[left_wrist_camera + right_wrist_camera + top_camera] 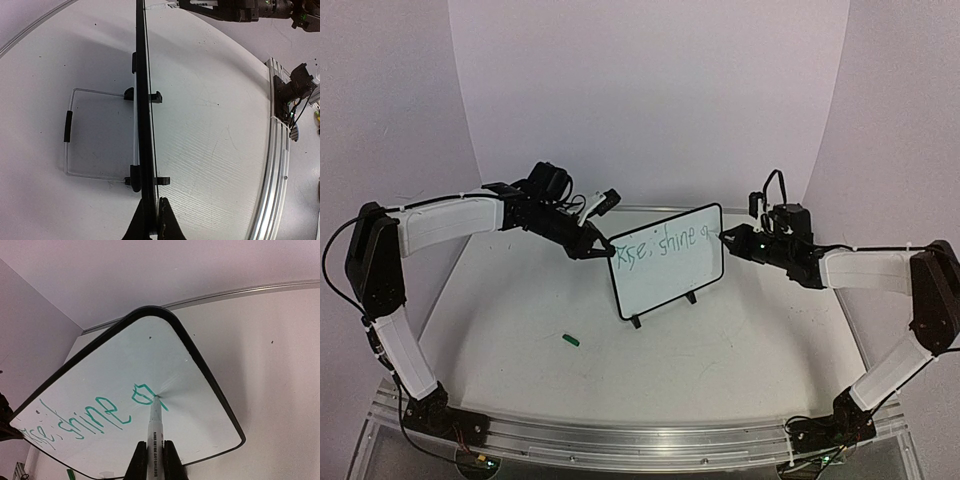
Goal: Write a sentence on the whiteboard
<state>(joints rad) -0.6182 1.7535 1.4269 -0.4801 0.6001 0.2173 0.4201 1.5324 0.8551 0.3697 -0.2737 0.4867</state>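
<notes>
Board (665, 290) stands on tabletop (740, 350); my left fingers (169, 225) clamp its edge, right fingers (172, 462) clamp marker (156, 425) w/ tip on board. Sentence (658, 245): 2 words + 1 letter done; prob. more left.

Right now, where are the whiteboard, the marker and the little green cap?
whiteboard (668, 280), top view, bare white lower part.
marker (155, 427), right wrist view, white barrel.
cap (571, 341), top view, its middle.
</notes>
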